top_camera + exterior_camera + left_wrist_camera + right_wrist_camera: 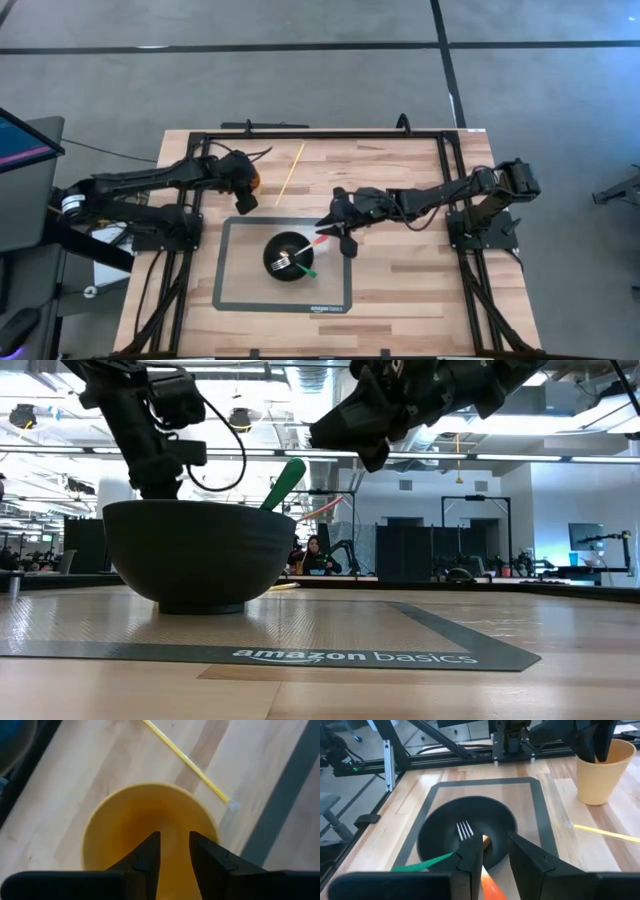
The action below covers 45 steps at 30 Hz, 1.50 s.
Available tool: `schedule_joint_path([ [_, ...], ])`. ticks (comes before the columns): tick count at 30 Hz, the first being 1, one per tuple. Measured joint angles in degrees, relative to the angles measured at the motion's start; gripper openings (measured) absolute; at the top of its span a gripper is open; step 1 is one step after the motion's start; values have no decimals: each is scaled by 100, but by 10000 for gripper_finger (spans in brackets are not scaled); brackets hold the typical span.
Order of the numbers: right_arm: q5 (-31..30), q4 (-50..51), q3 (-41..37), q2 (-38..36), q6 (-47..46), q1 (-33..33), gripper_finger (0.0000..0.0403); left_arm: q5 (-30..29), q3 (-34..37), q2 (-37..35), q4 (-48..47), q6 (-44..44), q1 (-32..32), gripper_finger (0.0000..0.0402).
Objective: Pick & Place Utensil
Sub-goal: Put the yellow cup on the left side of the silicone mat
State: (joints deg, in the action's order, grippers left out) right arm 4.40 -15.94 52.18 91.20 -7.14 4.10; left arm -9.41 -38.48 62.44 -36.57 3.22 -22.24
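A black bowl (272,248) stands on a grey-bordered mat (226,270). A utensil (465,830) with a green handle (304,268) rests in it, the handle leaning out over the rim (283,485). My right gripper (494,842) hovers just right of the bowl (440,825), part open above an orange-red utensil (322,238). My left gripper (175,837) is at the table's far left, fingers slightly apart, pointing down into the mouth of a yellow cup (120,820). I cannot tell whether it touches the cup (600,780). My right gripper is empty, with the orange-red utensil's handle (488,882) below the two fingers. The fingers come from the table's right, slanting down toward the bowl. The utensil rests tilted in the bowl, and its far end (485,840) reaches over the bowl's inside.
A thin yellow stick (290,172) lies on the wood to the right of the cup (255,180), also in the right wrist view (605,834). A black frame (320,134) runs along the table's far edge and sides. Bare wood lies right of the mat.
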Motion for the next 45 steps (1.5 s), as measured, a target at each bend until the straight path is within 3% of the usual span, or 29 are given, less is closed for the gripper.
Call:
schedule_joint_path([
  [6, 0, 30, 0, 0, 0, 0, 86, -360, 0, -191, 59, 1, 0, 106],
  [14, 2, 50, 0, 0, 0, 0, 86, -365, 0, -960, 62, -52, 19, 106],
  [20, 2, 50, 0, 0, 0, 0, 86, 448, 63, -1141, 125, -653, 44, 106],
  [26, 2, 71, 0, 0, 0, 0, 86, 474, 540, -1074, 609, -646, 42, 101],
  [35, 4, 91, 0, 0, 2, 0, 86, 154, 907, -859, 811, -646, 39, 76],
  [39, 4, 91, 0, 0, 0, 0, 86, 151, 918, -818, 841, -640, 56, 34],
  [41, 4, 91, 0, 0, 0, 0, 86, 87, 879, -859, 860, -644, 139, 13],
  [45, 4, 91, 0, 0, 0, 0, 86, 176, 663, -972, 805, -985, 560, 11],
])
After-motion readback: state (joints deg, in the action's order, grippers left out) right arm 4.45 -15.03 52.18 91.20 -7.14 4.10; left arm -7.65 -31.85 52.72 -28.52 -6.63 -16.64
